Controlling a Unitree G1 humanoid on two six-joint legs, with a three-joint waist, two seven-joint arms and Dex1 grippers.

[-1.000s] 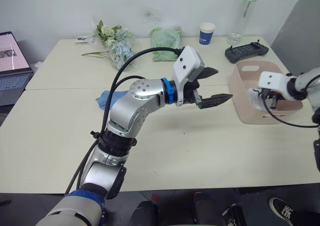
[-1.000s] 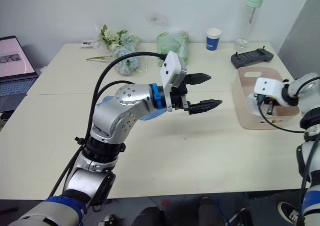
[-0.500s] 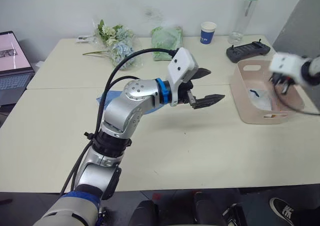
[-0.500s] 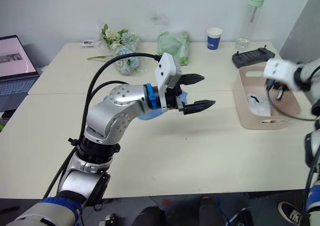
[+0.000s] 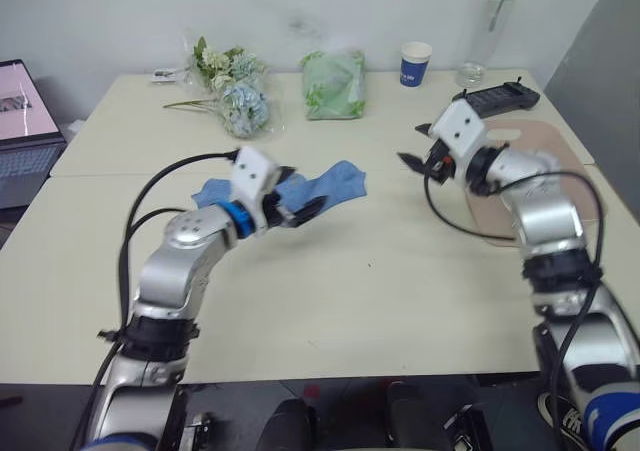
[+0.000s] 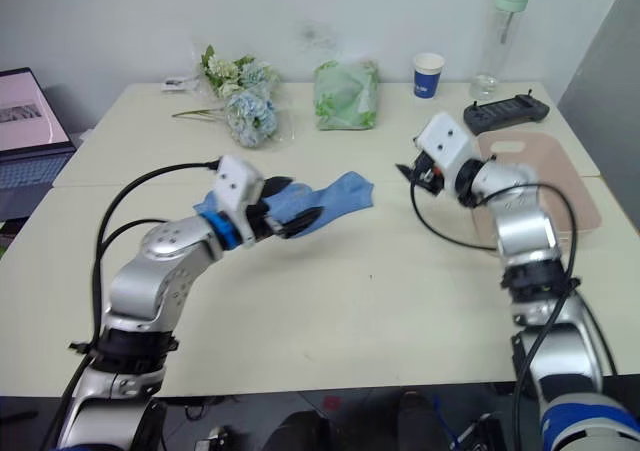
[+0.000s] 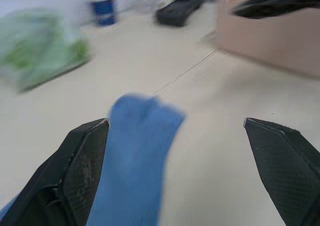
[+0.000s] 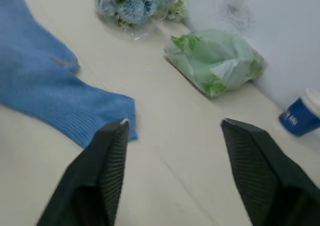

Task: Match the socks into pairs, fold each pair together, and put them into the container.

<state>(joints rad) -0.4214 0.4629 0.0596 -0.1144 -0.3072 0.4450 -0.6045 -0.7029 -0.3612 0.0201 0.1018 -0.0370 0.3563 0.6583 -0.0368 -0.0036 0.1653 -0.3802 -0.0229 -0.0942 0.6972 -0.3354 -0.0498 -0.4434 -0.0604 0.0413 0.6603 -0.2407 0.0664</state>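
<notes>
Socks: light blue pair (image 6: 320, 199) lying flat on the cream table (image 6: 380, 301), toe end stretched toward the middle, other end under the left gripper (image 6: 297, 222). Left gripper low over them, black fingers (image 7: 75, 176) spread wide, nothing held, blue fabric between the tips in the wrist view. Right gripper (image 5: 415, 145) raised above the table, just left of the pink container (image 5: 575, 176), fingers (image 8: 95, 186) apart and empty, aimed toward the sock's cuff. Container at the table's right edge, partly hidden by the right arm. Along the far edge: flower bouquet (image 5: 228, 91), green bundle in clear plastic (image 5: 333, 83), blue-and-white paper cup (image 5: 414, 63), black controller (image 5: 495, 97).
</notes>
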